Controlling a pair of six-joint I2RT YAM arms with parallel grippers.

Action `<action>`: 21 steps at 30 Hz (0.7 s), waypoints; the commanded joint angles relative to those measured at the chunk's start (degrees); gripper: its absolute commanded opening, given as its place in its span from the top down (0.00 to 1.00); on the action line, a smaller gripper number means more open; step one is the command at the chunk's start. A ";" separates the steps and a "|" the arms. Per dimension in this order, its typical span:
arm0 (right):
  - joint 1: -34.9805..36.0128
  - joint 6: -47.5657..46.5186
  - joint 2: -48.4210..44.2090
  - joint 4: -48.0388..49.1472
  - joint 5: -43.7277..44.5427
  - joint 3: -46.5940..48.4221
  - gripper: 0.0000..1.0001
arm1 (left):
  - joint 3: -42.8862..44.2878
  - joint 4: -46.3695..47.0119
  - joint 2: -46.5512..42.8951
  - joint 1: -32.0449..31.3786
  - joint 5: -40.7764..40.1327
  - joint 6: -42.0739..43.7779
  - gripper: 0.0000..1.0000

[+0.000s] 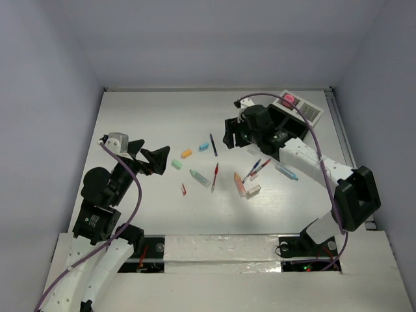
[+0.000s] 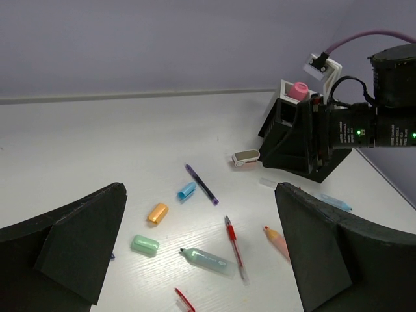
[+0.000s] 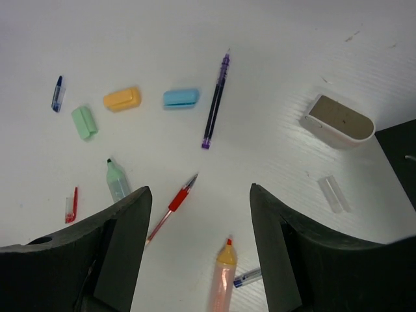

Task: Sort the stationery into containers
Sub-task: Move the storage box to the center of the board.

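Several pieces of stationery (image 1: 199, 176) lie scattered mid-frame in the top view: caps, short markers, thin pens. The organizer (image 1: 307, 112) is upper right, with a pink-capped bottle (image 1: 288, 100) standing in it. The left gripper (image 1: 153, 153) sits at left, jaws spread wide and empty. The right gripper (image 1: 229, 140) hangs over the scatter.

Left wrist: the dark blue pen (image 2: 201, 184) runs from upper left to lower right.

Right wrist: jaws apart, nothing between them. The peach marker (image 3: 221, 281) is at bottom centre, tip up. The red pen (image 3: 170, 208) lies diagonal.
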 commanded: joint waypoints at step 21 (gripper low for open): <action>-3.49 3.90 9.98 1.20 12.01 -0.04 0.14 | 0.37 1.98 -0.25 -0.34 0.25 -0.40 0.01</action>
